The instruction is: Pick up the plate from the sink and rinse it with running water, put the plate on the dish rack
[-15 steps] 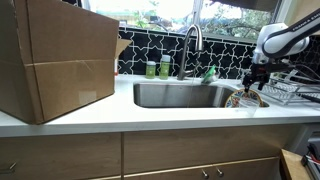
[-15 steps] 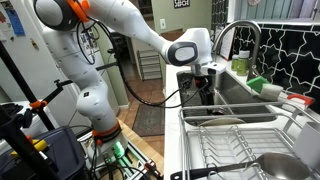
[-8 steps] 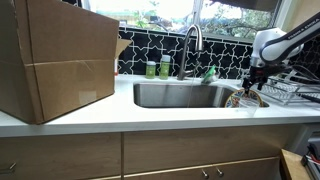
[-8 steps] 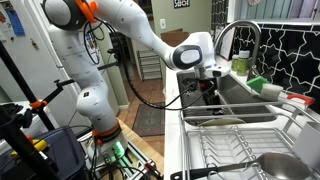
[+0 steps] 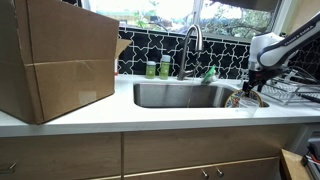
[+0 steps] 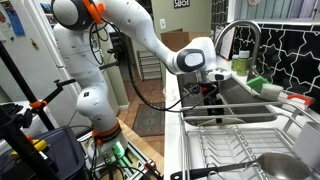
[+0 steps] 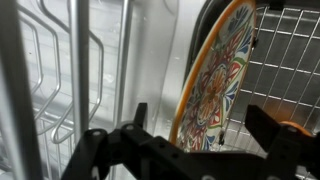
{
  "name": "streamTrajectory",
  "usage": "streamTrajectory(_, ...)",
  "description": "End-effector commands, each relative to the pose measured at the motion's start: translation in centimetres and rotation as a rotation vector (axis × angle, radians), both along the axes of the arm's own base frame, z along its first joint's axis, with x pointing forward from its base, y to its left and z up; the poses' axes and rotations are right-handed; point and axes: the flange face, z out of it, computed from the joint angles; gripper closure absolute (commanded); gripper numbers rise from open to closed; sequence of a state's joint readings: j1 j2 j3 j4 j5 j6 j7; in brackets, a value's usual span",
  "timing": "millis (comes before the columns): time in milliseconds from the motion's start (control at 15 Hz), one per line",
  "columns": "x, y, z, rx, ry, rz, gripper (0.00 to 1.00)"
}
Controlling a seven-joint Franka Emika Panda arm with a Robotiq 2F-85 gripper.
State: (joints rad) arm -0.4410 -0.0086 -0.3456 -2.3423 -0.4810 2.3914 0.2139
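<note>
Black two-finger gripper (image 7: 201,118), jaws wide, has shifted slightly; round multicolour painted plate (image 7: 215,85) stays upright in sink beside silver wire dish rack (image 7: 292,60).

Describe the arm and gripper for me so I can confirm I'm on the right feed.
The arm is white with rounded links, an orange band near its shoulder and a grey wrist joint. A black cable trails alongside. The gripper is black with two blocky fingers.
</note>
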Motion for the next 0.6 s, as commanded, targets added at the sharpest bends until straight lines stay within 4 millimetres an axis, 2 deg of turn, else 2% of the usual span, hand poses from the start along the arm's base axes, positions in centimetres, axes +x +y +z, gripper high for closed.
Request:
streamTrajectory(0, 0.5, -0.4, -1.0, -0.004, -0.012, -0.012, 0.0)
streamTrajectory(533, 1.4, -0.5, -2.1, -0.009, -0.029, -0.003, 0.0)
